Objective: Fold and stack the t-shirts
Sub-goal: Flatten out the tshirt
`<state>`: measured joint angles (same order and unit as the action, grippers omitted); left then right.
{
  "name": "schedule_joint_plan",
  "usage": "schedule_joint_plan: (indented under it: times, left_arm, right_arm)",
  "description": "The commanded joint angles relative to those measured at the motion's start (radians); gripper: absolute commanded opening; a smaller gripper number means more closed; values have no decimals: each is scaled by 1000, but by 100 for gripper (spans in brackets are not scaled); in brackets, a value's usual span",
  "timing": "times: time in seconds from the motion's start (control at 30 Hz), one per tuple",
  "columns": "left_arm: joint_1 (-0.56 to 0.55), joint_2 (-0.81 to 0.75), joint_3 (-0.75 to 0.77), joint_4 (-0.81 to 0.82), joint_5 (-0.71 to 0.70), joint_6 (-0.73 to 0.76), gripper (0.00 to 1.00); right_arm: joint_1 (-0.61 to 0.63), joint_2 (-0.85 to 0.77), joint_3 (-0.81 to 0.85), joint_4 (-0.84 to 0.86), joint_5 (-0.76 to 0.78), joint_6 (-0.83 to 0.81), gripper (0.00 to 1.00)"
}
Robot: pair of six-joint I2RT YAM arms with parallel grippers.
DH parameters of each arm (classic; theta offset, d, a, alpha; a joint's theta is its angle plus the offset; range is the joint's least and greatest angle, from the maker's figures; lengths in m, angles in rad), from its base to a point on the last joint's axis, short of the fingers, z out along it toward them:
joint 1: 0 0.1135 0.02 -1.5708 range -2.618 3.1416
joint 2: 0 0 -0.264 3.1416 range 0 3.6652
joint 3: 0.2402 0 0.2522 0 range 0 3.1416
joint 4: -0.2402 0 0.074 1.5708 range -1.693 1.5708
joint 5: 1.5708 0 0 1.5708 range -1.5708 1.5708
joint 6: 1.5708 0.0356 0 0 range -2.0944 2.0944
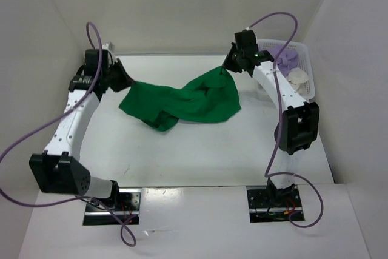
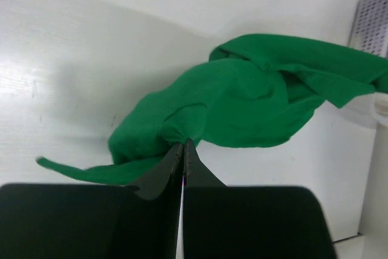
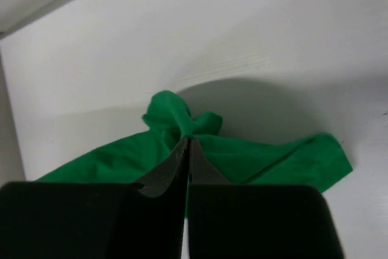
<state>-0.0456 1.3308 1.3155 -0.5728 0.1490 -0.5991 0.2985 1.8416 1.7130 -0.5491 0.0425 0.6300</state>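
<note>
- In basket (image 1: 305,59)?
- White plastic lattice, far right; lavender shirt (image 1: 285,59) and cream shirt (image 1: 297,77) crumpled inside.
- And green shirt (image 1: 182,102)?
- Soft, bunched, held above tabletop (image 1: 182,159), ends pinched tight in left gripper (image 1: 122,80) and right gripper (image 1: 228,67).

The table (image 1: 200,162) is seen whole from high above its near edge by the top external camera. The wrist cameras are set close behind the left gripper (image 2: 183,145) and right gripper (image 3: 187,141); the green t-shirt (image 1: 182,104) is shared by all three.

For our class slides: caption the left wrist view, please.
Left hand shut on a bunched edge of the green t-shirt, which hangs above the white table.
</note>
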Motion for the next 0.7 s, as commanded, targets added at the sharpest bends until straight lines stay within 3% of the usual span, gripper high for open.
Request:
schedule_joint_plan:
  times: [0.0, 0.1, 0.17, 0.33, 0.47, 0.53, 0.67]
  left_arm:
    - [4, 57, 313, 67, 99, 1, 0]
    - [24, 91, 526, 68, 167, -60, 0]
    - [35, 73, 547, 79, 222, -85, 0]
    - [44, -34, 472, 34, 199, -48, 0]
    - [44, -166, 288, -12, 152, -4, 0]
    - [44, -199, 115, -22, 152, 5, 0]
    - [44, -182, -166, -22, 107, 41, 1]
  right_arm:
    - [-1, -78, 303, -30, -3, -41, 0]
    - [-1, -91, 463, -93, -88, -50, 0]
    - [-1, -181, 474, -121, -148, -50, 0]
    - [-1, -436, 188, -97, -203, -41, 1]
    - [-12, -538, 25, -153, -243, -53, 2]
    - [-38, -558, -102, -141, -254, -62, 2]
    - [-91, -461, -315, -51, -251, -52, 2]
